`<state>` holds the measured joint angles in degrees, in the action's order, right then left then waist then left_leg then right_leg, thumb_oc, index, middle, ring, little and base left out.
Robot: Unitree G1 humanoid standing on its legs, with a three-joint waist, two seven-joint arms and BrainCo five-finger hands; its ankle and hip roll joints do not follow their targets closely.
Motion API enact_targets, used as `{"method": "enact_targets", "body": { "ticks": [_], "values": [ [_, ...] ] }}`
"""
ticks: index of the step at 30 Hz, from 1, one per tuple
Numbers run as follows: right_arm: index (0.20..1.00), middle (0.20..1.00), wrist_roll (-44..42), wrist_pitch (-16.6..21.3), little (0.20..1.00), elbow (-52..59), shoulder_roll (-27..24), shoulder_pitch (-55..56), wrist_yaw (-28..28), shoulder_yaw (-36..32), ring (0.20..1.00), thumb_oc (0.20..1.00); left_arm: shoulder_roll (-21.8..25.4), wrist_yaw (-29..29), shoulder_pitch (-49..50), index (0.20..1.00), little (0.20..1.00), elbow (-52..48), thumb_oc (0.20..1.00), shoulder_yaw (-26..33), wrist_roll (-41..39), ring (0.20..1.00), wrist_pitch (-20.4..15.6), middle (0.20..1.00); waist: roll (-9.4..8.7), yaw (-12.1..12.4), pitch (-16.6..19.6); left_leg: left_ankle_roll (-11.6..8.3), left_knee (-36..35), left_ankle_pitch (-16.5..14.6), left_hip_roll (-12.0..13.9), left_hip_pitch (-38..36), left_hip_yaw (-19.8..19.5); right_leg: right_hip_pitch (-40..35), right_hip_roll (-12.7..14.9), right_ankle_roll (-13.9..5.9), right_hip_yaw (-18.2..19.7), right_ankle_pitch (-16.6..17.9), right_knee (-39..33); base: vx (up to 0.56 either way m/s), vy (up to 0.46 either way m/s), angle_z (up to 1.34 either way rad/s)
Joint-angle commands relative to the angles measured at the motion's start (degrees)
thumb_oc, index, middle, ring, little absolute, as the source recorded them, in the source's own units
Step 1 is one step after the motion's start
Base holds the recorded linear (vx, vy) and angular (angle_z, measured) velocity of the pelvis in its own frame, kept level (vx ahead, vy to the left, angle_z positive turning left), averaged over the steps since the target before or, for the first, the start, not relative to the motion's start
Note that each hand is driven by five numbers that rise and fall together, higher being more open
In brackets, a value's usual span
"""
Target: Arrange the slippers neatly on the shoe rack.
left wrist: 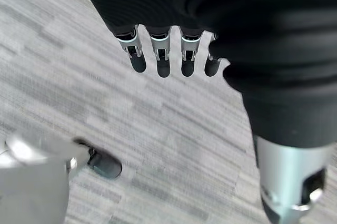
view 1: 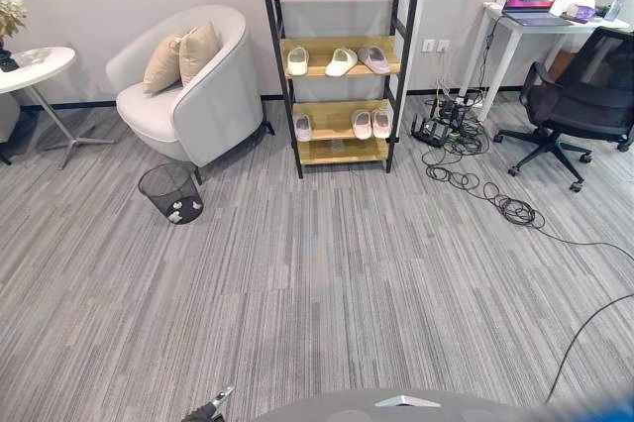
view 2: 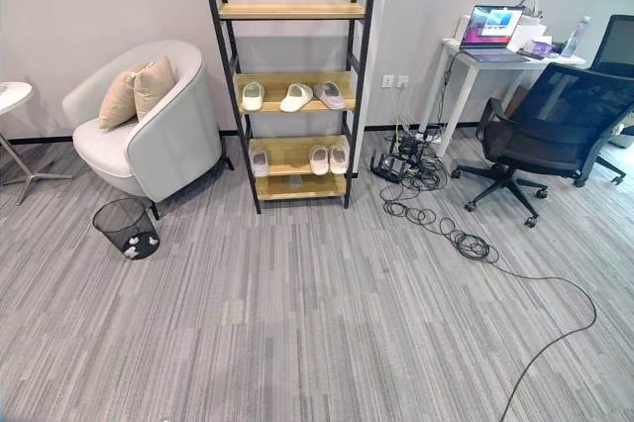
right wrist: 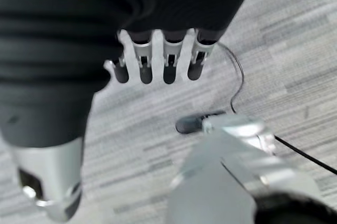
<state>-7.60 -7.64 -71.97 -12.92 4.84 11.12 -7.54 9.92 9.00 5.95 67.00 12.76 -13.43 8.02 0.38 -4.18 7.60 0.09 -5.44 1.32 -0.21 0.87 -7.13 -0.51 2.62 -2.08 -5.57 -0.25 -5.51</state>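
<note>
A black-framed shoe rack [view 1: 337,55] with wooden shelves stands against the far wall. Its middle shelf holds a white slipper [view 1: 297,60], a cream slipper [view 1: 341,61] and a grey slipper [view 1: 373,58]. One shelf down, a single pale slipper [view 1: 303,127] lies at the left and a pair [view 1: 371,124] lies side by side at the right. Both hands hang low over the grey carpet, well short of the rack. My left hand [left wrist: 163,58] is open and holds nothing. My right hand [right wrist: 169,63] is open and empty too.
A white armchair [view 1: 188,85] with two cushions stands left of the rack, a wire bin [view 1: 170,192] in front of it. A round side table [view 1: 35,65] is far left. At the right are a desk with a laptop [view 1: 535,16], an office chair [view 1: 580,95] and floor cables [view 1: 475,174].
</note>
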Motion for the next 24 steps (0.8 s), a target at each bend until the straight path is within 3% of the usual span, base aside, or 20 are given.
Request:
{"method": "enact_targets", "body": {
  "ticks": [1,10,15,16,17,18,19,20,21,22,24],
  "values": [
    [1.000,1.000,-0.51,2.85,1.000,-1.60,0.47,-1.77,0.16,-1.89,1.000,1.000,-1.68,-1.87,-1.59,1.000,1.000,1.18,1.000,1.93,2.94,1.000,-1.96,1.000,-0.50,0.71,0.05,0.32,0.44,-2.32,1.04,-1.33,0.12,1.49,2.21,-2.45,-0.97,3.14,0.58,0.00,0.000,0.00],
    [1.000,1.000,-1.60,3.86,1.000,0.51,2.64,-2.10,-3.94,-1.29,1.000,1.000,-4.87,-5.64,-2.32,1.000,1.000,1.09,1.000,-5.01,3.77,1.000,-3.37,1.000,0.23,0.22,-0.98,-0.16,0.44,-2.68,1.63,-1.52,0.72,2.35,1.64,-1.93,-0.67,2.85,1.11,0.02,-0.060,0.00],
    [1.000,1.000,0.29,6.06,1.000,4.01,4.49,-1.11,-11.79,0.51,1.000,1.000,-5.76,-6.57,-3.00,1.000,1.000,-2.91,1.000,-11.15,6.69,1.000,-5.45,1.000,1.61,-0.18,-2.39,-1.29,0.97,-3.38,3.01,-1.52,1.67,6.10,0.45,0.29,0.42,-0.15,6.59,0.04,-0.128,-0.03],
    [1.000,1.000,0.81,6.37,1.000,4.81,4.63,-1.08,-13.03,0.91,1.000,1.000,-5.64,-6.55,-3.08,1.000,1.000,-3.60,1.000,-11.32,6.76,1.000,-5.73,1.000,1.63,-0.13,-2.80,-1.57,2.98,-4.43,3.00,-0.81,1.90,6.93,0.29,0.71,0.81,-0.86,7.91,0.03,-0.153,-0.10],
    [1.000,1.000,1.56,6.50,1.000,6.12,4.92,-0.71,-14.72,1.68,1.000,1.000,-5.17,-6.72,-3.28,1.000,1.000,-4.23,1.000,-11.74,7.34,1.000,-5.80,1.000,1.27,-0.08,-3.54,-2.37,10.42,-8.12,2.30,1.82,2.26,7.90,0.66,1.52,1.71,-2.00,9.97,0.12,-0.264,-0.06],
    [1.000,1.000,2.99,5.85,1.000,7.38,5.41,0.37,-16.78,2.60,1.000,1.000,-4.62,-6.49,-3.77,1.000,1.000,-4.02,1.000,-12.96,9.21,1.000,-6.13,1.000,0.47,-0.54,-4.73,-3.97,25.76,-8.52,1.23,9.17,3.83,6.89,2.05,2.15,0.84,-2.90,11.08,0.15,-0.264,0.27],
    [1.000,1.000,3.32,5.65,1.000,7.71,5.58,0.43,-17.30,2.85,1.000,1.000,-4.66,-6.45,-3.91,1.000,1.000,-4.25,1.000,-12.96,9.59,1.000,-6.25,1.000,0.54,-0.66,-5.16,-4.06,31.54,-7.38,0.90,11.94,4.11,6.64,2.12,2.48,0.20,-3.27,11.33,0.21,-0.219,0.65],
    [1.000,1.000,3.63,5.14,1.000,8.52,6.16,-0.28,-18.12,3.04,1.000,1.000,-4.48,-6.33,-4.22,1.000,1.000,-4.84,1.000,-13.11,10.25,1.000,-6.30,1.000,0.42,-0.04,-6.19,-3.74,35.61,-5.46,-1.19,16.35,3.06,6.26,2.24,2.48,-0.17,-3.95,11.50,0.12,-0.081,0.68],
    [1.000,1.000,3.63,5.13,1.000,8.53,6.17,-0.29,-18.12,3.04,1.000,1.000,-4.48,-6.33,-4.23,1.000,1.000,-4.84,1.000,-13.11,10.25,1.000,-6.30,1.000,0.55,-0.15,-6.21,-3.73,35.99,-5.69,-1.14,16.54,2.91,6.27,2.15,2.47,-0.31,-4.06,11.59,0.25,-0.044,0.44],
    [1.000,1.000,3.91,4.55,1.000,8.80,7.08,-1.34,-18.86,3.92,1.000,1.000,-4.52,-6.18,-4.06,1.000,1.000,-4.15,1.000,-13.51,11.20,1.000,-6.52,1.000,1.02,0.96,-6.34,-2.88,30.34,-5.61,-3.42,20.04,1.71,5.44,1.41,2.66,-0.24,-5.61,11.24,0.32,0.018,0.11],
    [1.000,1.000,3.83,4.07,1.000,8.06,8.03,-2.59,-19.49,5.30,1.000,1.000,-4.78,-5.74,-3.53,1.000,1.000,-2.87,1.000,-14.03,11.59,1.000,-6.71,1.000,1.83,2.56,-6.81,-2.55,23.65,-1.50,-3.89,21.31,0.27,2.35,0.24,2.61,0.07,-7.62,10.90,0.43,0.049,0.14]
  ]
}}
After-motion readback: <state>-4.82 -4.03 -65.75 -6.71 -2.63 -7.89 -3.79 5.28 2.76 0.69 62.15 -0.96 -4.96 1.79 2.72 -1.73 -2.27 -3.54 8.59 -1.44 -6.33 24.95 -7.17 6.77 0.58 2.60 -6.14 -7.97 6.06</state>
